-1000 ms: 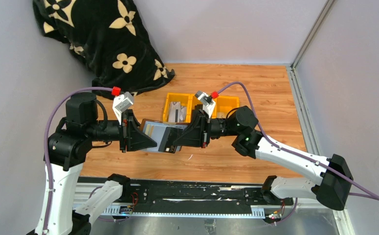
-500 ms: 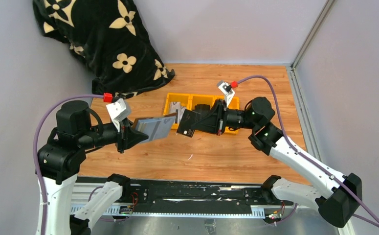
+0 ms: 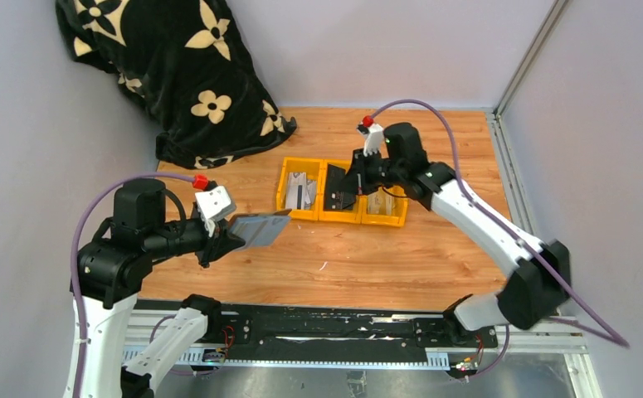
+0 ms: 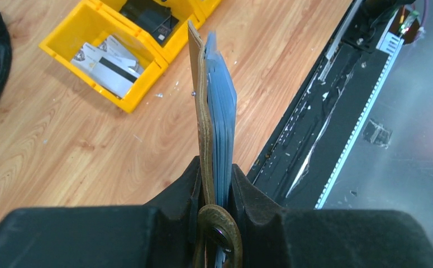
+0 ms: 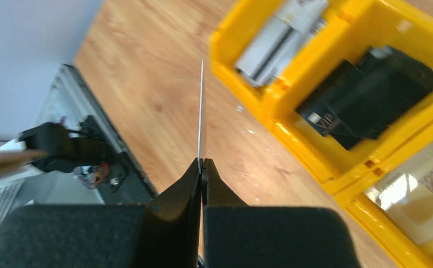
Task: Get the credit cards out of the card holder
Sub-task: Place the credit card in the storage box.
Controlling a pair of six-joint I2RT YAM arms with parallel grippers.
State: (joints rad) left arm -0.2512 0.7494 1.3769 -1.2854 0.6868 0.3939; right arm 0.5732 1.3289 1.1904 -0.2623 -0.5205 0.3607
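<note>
Leather card holder (image 4: pixel 204 106) clamped in my L gripper (image 4: pixel 215 187), long axis toward yellow bins (image 3: pixel 338 219). R gripper (image 5: pixel 201 167), over bins, pinches card (image 5: pixel 201 117).

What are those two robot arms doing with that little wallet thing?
They are emptying it. The left pincer clamps the small brown leather card holder, lifted above the wooden table, with bluish-grey layers showing inside. The right pincer pinches one thin flat card up by the row of yellow plastic bins, where other cards already lie. That card has not been let go yet.
</note>
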